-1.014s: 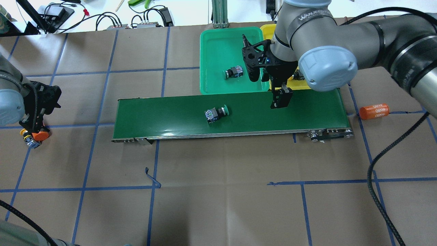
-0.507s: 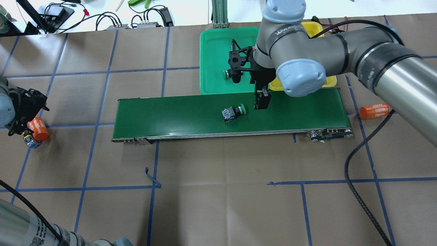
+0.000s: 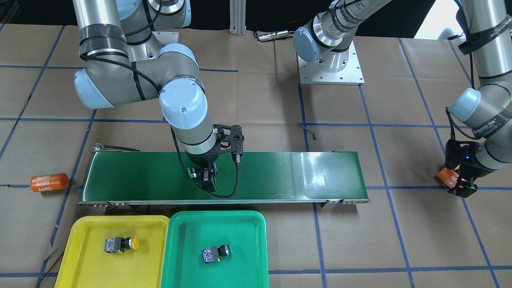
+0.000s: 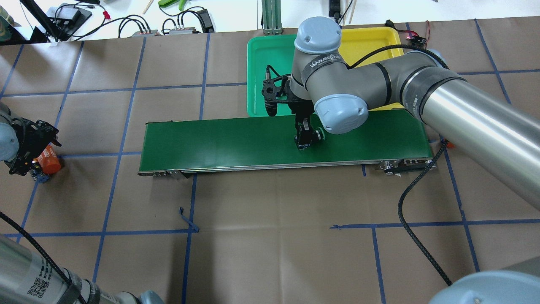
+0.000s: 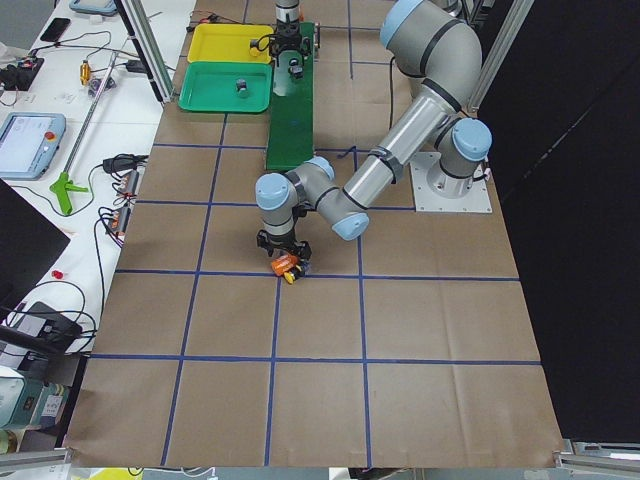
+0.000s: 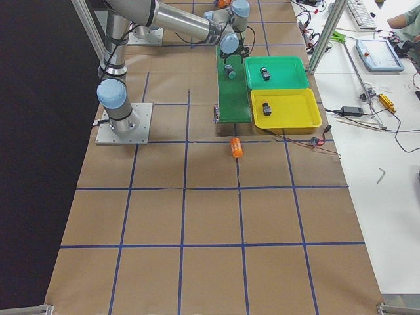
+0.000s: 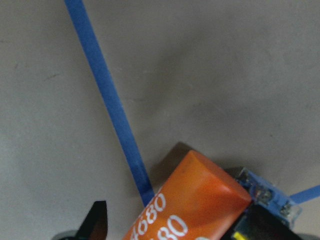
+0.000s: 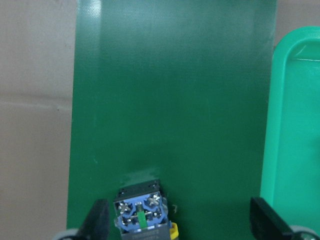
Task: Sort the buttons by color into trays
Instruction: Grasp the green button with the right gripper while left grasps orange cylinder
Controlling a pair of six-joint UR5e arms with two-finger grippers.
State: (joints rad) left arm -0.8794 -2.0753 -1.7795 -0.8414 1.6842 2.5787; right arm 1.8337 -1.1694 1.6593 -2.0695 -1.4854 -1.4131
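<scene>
A green button (image 4: 313, 137) lies on the dark-green conveyor belt (image 4: 219, 139). My right gripper (image 4: 304, 136) is low over it and open. In the right wrist view the button (image 8: 141, 212) sits between the fingers (image 8: 97, 220), close to the left one. A second green button (image 3: 216, 253) lies in the green tray (image 3: 180, 244). A yellow button (image 3: 120, 244) lies in the yellow tray (image 3: 80, 260). My left gripper (image 4: 30, 154) is at the far left, open, over an orange "4680" cylinder (image 7: 195, 200). Another yellow button (image 7: 265, 197) lies beside that cylinder.
A second orange cylinder (image 3: 50, 182) lies off the belt's end on my right side. Both trays stand side by side just beyond the belt. Blue tape lines grid the brown table cover (image 4: 274, 236). Cables and tools lie past the far edge (image 4: 139, 21).
The green button rode the belt toward my right. My right gripper swung from above the trays down over it. My left gripper shifted slightly and the orange cylinder beneath it stayed as it lay.
</scene>
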